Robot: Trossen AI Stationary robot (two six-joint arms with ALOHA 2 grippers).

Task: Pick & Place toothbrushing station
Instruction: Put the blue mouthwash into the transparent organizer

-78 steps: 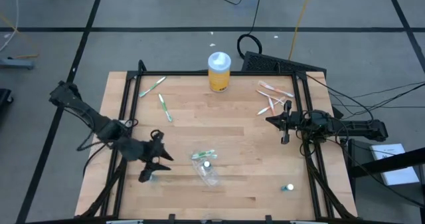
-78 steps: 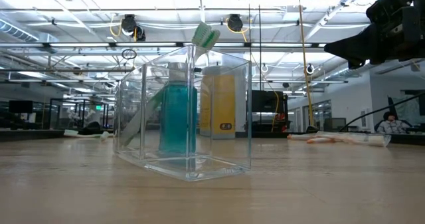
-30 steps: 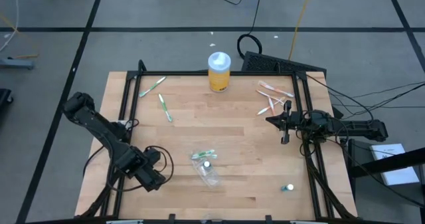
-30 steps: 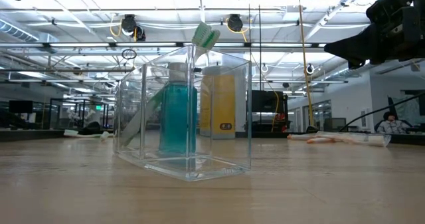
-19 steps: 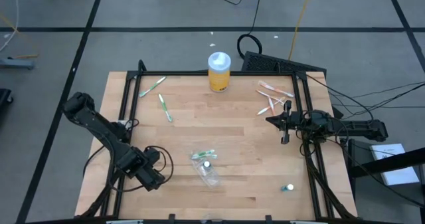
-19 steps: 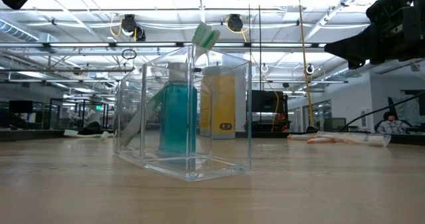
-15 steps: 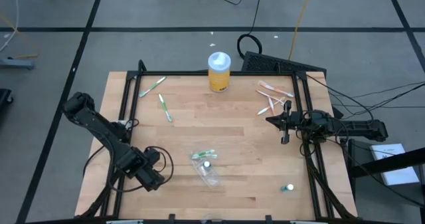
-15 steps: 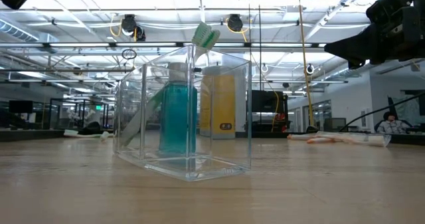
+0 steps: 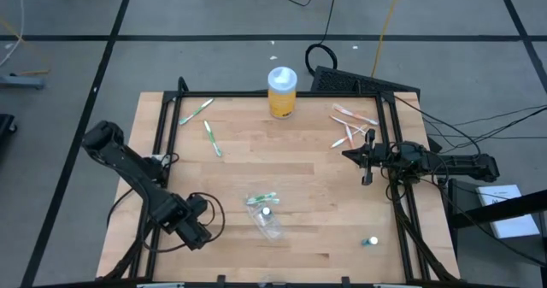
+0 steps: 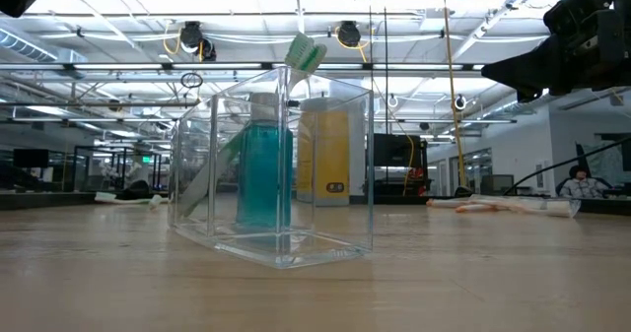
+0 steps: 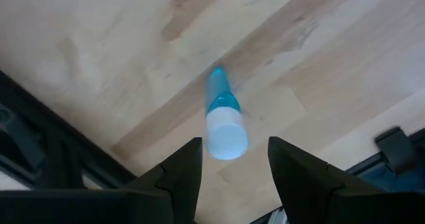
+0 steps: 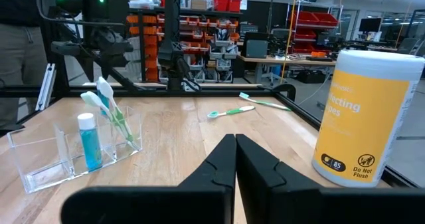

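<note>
The toothbrushing station [image 9: 267,216] is a clear plastic box standing on its base near the table's middle front. It holds a blue tube and green toothbrushes, and also shows in the low view [image 10: 271,174] and the right wrist view [image 12: 73,151]. My left gripper [image 9: 197,230] points down, open, at the near left. Its fingers [image 11: 182,177] stand on either side of a small blue tube with a white cap [image 11: 222,121] lying on the table, apart from it. My right gripper [image 9: 367,158] is shut and empty, hovering at the right side [image 12: 236,159].
A yellow jar with a white lid [image 9: 282,91] stands at the far edge. Green toothbrushes [image 9: 205,124] lie far left, orange ones [image 9: 352,122] far right. Another small tube [image 9: 369,241] lies near right. Dark frame rails [image 11: 40,151] run along the table's sides.
Since the earliest frame my left gripper has drawn back toward the table's near left and tipped from level to pointing down over the small blue tube. In the last second it has kept almost still. The station has not moved.
</note>
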